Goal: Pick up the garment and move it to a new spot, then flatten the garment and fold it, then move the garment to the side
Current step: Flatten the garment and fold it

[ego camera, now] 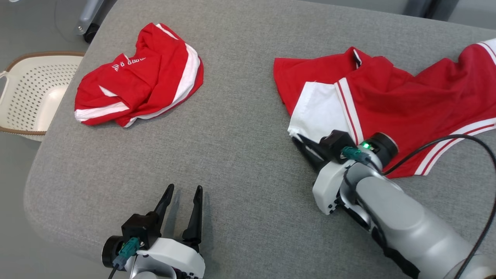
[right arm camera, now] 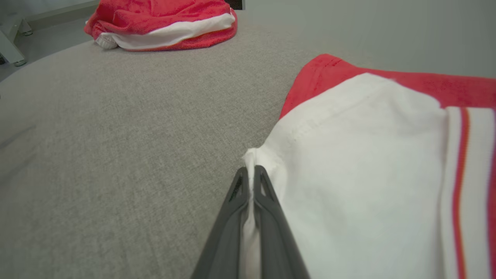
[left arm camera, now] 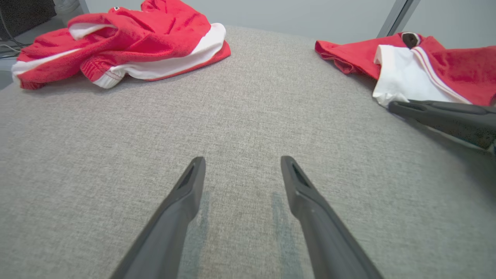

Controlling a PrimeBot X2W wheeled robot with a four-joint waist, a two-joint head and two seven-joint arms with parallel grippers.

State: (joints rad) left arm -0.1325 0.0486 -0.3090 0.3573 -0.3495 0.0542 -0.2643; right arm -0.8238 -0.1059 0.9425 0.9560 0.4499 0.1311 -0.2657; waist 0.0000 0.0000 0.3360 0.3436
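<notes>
Since the coming move depends on which way the cloth trails from the pinch, biggest first: the grey padded table (ego camera: 240,162) spans most of the head view. A red-and-white shirt (ego camera: 407,100) lies half spread at 2 o'clock of that view. Its long axis runs roughly 9-to-3 and its far end goes off the right edge. A crumpled shirt (ego camera: 143,77) sits at 10 o'clock, well apart, and I judge it's not part of this step. A white basket (ego camera: 23,128) stands beyond the table edge at 9 o'clock.

The shirt's white sleeve (ego camera: 316,110) is its near-left corner, pointing to 7 o'clock. The right gripper (ego camera: 298,140) comes in from 5 o'clock with its jaws pinched together on that sleeve's corner. The right wrist view backs this up: white cloth is squeezed between the two dark fingers (right arm camera: 271,221). So the bulk of the shirt lies at 1–2 o'clock from the pinch.

The left gripper (ego camera: 185,192) is at 7 o'clock, jaws spread with nothing in them, low over bare table and well apart from both shirts.

Judgement: the right arm is the nearer one. A drag toward 9 o'clock would pull the shirt along its long axis onto the bare middle, with the body trailing behind.
</notes>
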